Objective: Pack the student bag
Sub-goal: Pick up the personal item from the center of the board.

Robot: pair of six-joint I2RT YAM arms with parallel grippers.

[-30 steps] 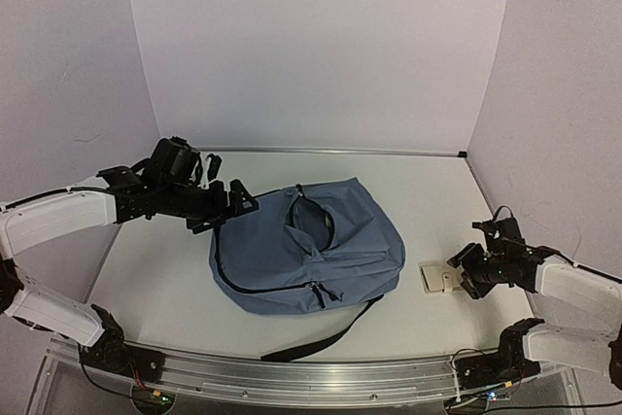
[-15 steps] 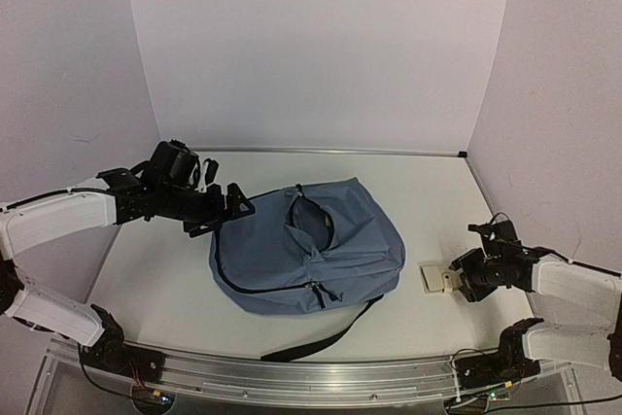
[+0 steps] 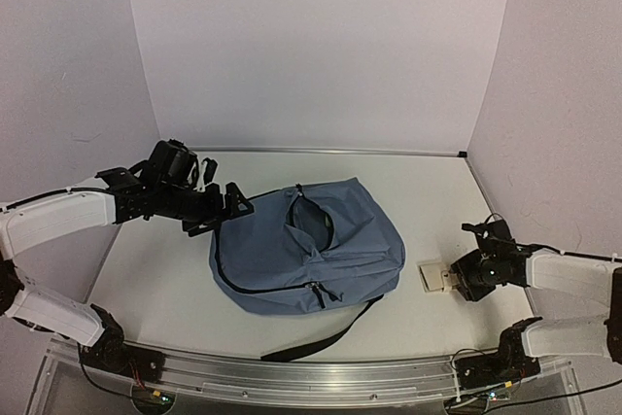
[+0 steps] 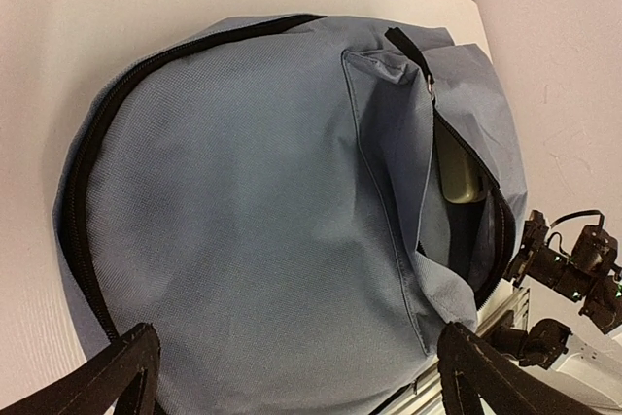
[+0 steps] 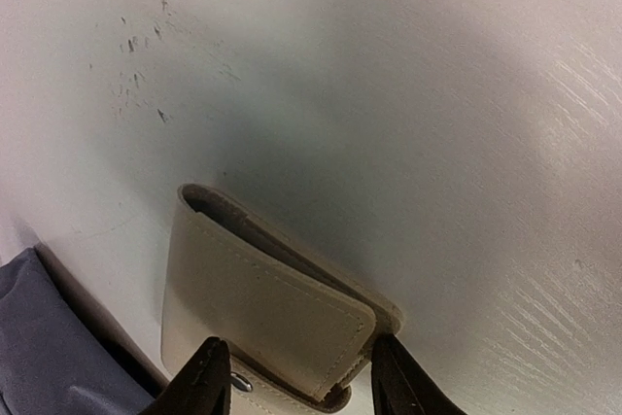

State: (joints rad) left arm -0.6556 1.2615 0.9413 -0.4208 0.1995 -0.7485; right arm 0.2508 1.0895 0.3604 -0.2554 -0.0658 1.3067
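Note:
The student bag (image 3: 311,250), dusty blue with black zippers, lies flat mid-table, its front pocket gaping. In the left wrist view the student bag (image 4: 272,191) fills the frame and a yellowish-green object (image 4: 462,177) shows inside the pocket. My left gripper (image 3: 233,203) hovers at the bag's upper left edge, wide open (image 4: 301,376) and empty. A small beige wallet (image 3: 435,277) lies on the table right of the bag. My right gripper (image 3: 457,277) is down at it, and the wallet (image 5: 262,298) sits between its parted fingers (image 5: 296,376). I cannot tell whether they touch it.
A black strap (image 3: 321,342) trails from the bag toward the front rail (image 3: 292,376). White walls enclose the table on three sides. A corner of the bag (image 5: 39,357) lies close to the wallet's left.
My right gripper has lowered onto the wallet and its fingers have narrowed around it. My left gripper has barely moved, still open.

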